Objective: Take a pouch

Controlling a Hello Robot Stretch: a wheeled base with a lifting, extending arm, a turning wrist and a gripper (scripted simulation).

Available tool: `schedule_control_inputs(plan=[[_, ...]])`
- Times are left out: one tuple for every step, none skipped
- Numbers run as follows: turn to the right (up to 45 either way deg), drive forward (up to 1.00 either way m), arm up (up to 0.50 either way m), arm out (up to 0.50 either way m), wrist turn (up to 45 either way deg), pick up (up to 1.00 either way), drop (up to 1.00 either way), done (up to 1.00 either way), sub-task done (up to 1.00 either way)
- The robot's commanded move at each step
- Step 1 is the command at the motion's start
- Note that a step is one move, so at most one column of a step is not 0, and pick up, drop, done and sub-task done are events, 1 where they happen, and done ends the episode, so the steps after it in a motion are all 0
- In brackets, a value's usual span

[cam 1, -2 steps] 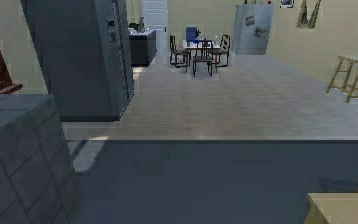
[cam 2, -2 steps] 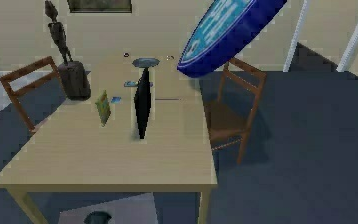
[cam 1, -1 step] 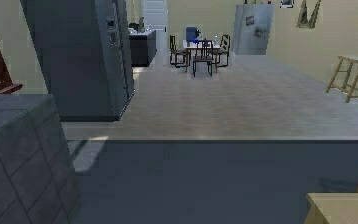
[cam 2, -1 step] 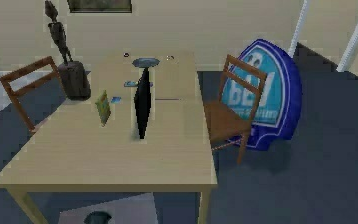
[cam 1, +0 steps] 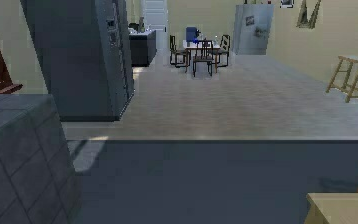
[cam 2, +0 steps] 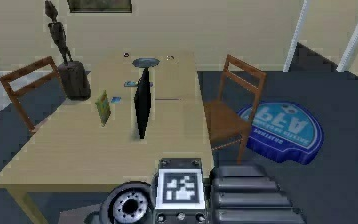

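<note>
A long light wooden table (cam 2: 77, 150) lies ahead in the arm side view. On it a small green and tan thing (cam 2: 104, 107) stands upright; I cannot tell whether it is a pouch. Beside it a dark flat slab (cam 2: 142, 108) stands on edge. Farther back sits a dark dish (cam 2: 145, 64). The gripper's dark body (cam 2: 127, 207) shows at the bottom edge, left of a white marker square (cam 2: 180, 188), over the table's near edge. Its far end cannot be made out, so I cannot tell whether it holds anything.
Wooden chairs (cam 2: 232, 105) (cam 2: 32, 85) flank the table, and a dark statue (cam 2: 65, 55) stands at its far left corner. A blue round thing (cam 2: 284, 128) lies on the floor. In the forward view stand a tall grey unit (cam 1: 82, 50), a tiled counter (cam 1: 22, 160), a far dining set (cam 1: 200, 50) and a wooden stool (cam 1: 351, 76).
</note>
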Motion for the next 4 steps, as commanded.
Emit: schedule_control_inputs(plan=[[0.0,0.0,0.0,0.5,0.0,0.0,0.0,0.0,0.0],[0.0,0.0,0.0,0.0,45.0,0.0,0.0,0.0,0.0],[0.0,0.0,0.0,0.0,45.0,0.0,0.0,0.0,0.0],[0.0,0.0,0.0,0.0,42.0,0.0,0.0,0.0,0.0]])
